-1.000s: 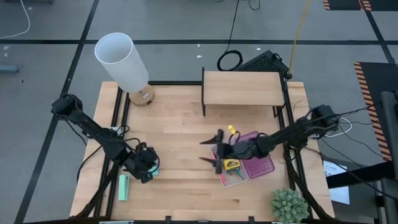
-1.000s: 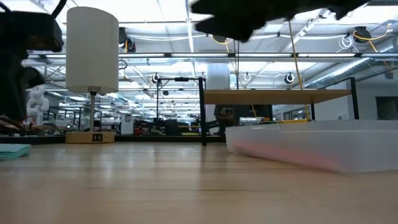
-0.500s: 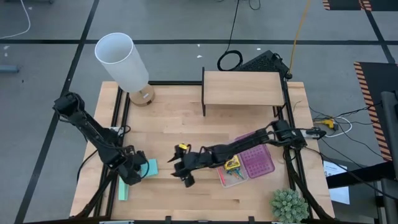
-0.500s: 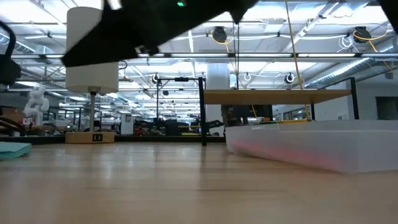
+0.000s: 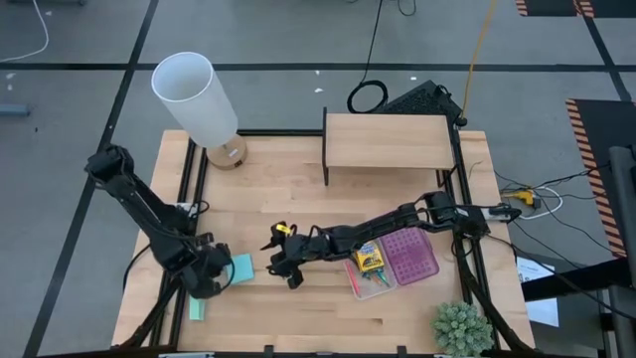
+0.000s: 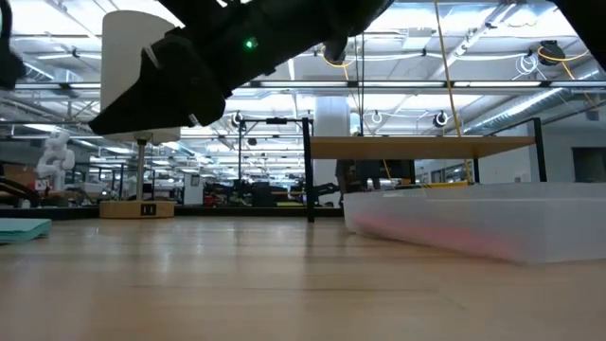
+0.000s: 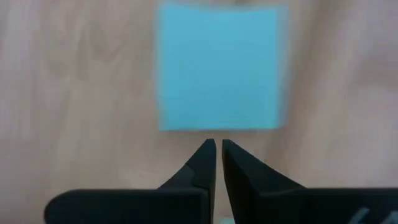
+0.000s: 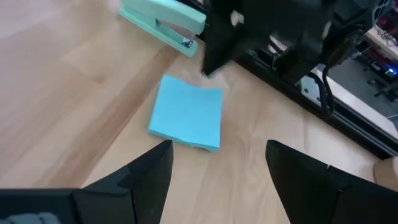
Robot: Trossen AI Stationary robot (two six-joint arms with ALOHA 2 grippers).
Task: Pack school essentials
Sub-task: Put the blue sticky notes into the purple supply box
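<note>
Two tools converge on one light-blue square note pad point(image 5: 240, 268), which lies flat on the wooden surface point(image 5: 298, 189) near its left front, just beside a mint stapler point(image 8: 163, 22); the left tool point(image 7: 216, 151) hovers at the pad's edge with its fingers pressed together and holding nothing; the right tool point(image 8: 217, 165), reaching across from the clear tray point(image 5: 396, 261), has its fingers spread wide with the pad ahead of them.

The risk, as I judge it, is a clash: both arms crowd the same small patch, and the left arm stands just behind the pad where the right one must descend; a thin pad lying flat may also skid along the wood instead of lifting, and could be shoved into the stapler.

Only the right wrist view shows the stapler's shape and the left arm looming behind the pad; the high view alone shows the yellow crayon box point(image 5: 370, 261) already in the tray; the low view hides all but the edge of the pad and catches the tray's wall and a dark arm overhead.
</note>
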